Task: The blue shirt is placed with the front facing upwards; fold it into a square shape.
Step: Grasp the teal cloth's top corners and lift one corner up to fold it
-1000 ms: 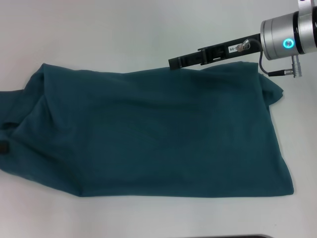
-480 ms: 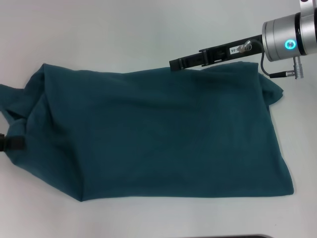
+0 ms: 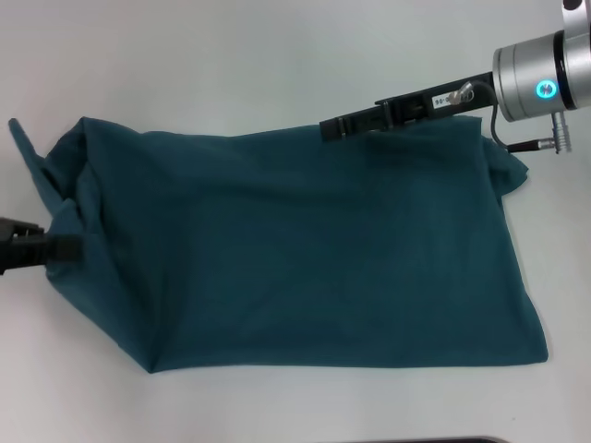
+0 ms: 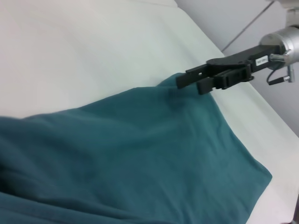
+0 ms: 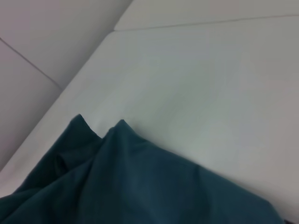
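Head view: large dark teal-blue cotton shirt [image 3: 305, 249] spread over most of the frame on plain white table [image 3: 231, 55], already folded lengthwise. Left gripper [image 3: 42, 249], at left edge, pinching raised left end; right gripper [image 3: 355, 125], upper right, at the shirt's far edge, grip not discernible. Best carried across low and level, edges aligned. No obstacles nearby.

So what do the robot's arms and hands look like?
The right arm ends in a shiny silver cylinder with a glowing turquoise ring light and a thin black cable looping beside it. Its right hand is long, black and boxy, with a small white label. Only the black tip of the left hand shows, at the blue shirt.
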Controlling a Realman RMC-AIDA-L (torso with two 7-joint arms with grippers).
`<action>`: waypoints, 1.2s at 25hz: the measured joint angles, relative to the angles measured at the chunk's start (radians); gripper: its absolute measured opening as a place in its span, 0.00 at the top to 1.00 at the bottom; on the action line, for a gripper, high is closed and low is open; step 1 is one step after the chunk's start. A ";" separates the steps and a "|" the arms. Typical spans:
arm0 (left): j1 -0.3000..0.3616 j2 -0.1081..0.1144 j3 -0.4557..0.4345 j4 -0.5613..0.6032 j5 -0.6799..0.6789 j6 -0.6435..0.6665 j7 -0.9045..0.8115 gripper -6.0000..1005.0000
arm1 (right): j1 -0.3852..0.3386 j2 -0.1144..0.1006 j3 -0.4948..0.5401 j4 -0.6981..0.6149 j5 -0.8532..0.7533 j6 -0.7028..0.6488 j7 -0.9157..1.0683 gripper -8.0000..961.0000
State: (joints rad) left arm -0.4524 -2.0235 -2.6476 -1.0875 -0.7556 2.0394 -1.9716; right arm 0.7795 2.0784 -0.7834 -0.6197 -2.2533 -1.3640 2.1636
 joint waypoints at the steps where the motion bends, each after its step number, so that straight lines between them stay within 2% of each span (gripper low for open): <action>1: -0.001 -0.002 0.009 -0.008 -0.008 0.001 -0.005 0.95 | -0.001 -0.001 0.000 0.000 -0.001 0.000 0.001 0.38; 7: 0.002 -0.008 0.088 -0.067 -0.100 0.007 -0.056 0.95 | -0.013 -0.013 -0.001 0.000 -0.005 -0.004 0.012 0.38; 12: 0.005 -0.008 0.139 -0.096 -0.163 0.009 -0.088 0.95 | -0.016 -0.038 -0.001 0.000 -0.012 0.003 0.027 0.38; 21: -0.004 -0.009 0.285 -0.161 -0.319 0.010 -0.166 0.95 | -0.019 -0.070 0.001 0.000 -0.017 0.025 0.041 0.38; 30: -0.031 -0.009 0.365 -0.231 -0.446 0.012 -0.221 0.95 | -0.026 -0.084 0.003 0.000 -0.017 0.034 0.049 0.38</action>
State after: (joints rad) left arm -0.4832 -2.0324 -2.2831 -1.3189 -1.2020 2.0512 -2.1930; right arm 0.7533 1.9941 -0.7802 -0.6195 -2.2704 -1.3300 2.2122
